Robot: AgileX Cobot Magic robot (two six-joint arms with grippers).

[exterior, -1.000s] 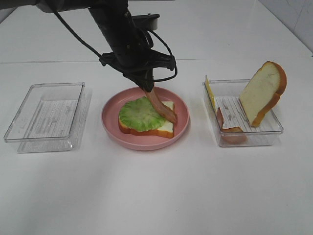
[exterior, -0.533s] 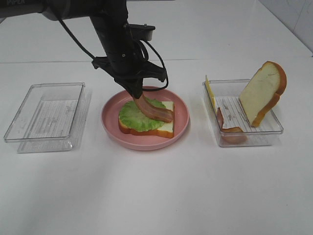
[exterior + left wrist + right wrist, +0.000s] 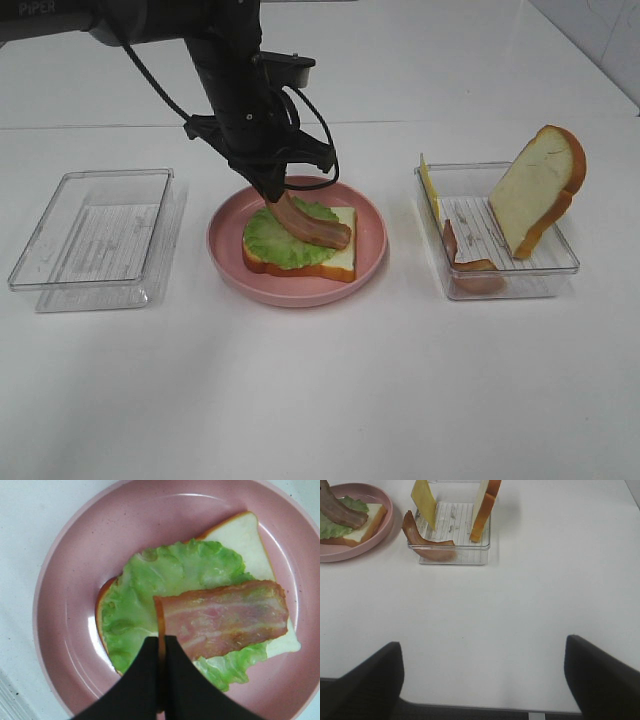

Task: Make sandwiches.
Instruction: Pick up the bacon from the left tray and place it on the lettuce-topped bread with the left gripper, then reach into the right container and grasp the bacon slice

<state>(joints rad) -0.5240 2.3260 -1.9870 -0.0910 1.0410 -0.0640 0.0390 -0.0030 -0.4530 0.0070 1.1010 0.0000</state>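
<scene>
A pink plate [image 3: 222, 262] holds a bread slice [image 3: 343, 263] topped with green lettuce [image 3: 270, 243]. My left gripper [image 3: 273, 190] is shut on one end of a bacon strip [image 3: 318, 230], whose other end lies across the lettuce. The left wrist view shows the shut fingers [image 3: 145, 680] pinching the bacon [image 3: 225, 617] over the lettuce [image 3: 165, 575] and bread [image 3: 242, 532]. My right gripper [image 3: 482, 645] is open and empty over bare table, apart from the food; it is out of the exterior high view.
A clear container [image 3: 560, 262] to the right of the plate holds an upright bread slice [image 3: 535, 190], a yellow cheese square [image 3: 428, 185] and another bacon strip [image 3: 470, 265]. An empty clear container [image 3: 95, 235] stands to the left of the plate.
My left gripper has moved left and a little down with the bacon. The strip went from hanging at the bread's right side to lying across the lettuce.
</scene>
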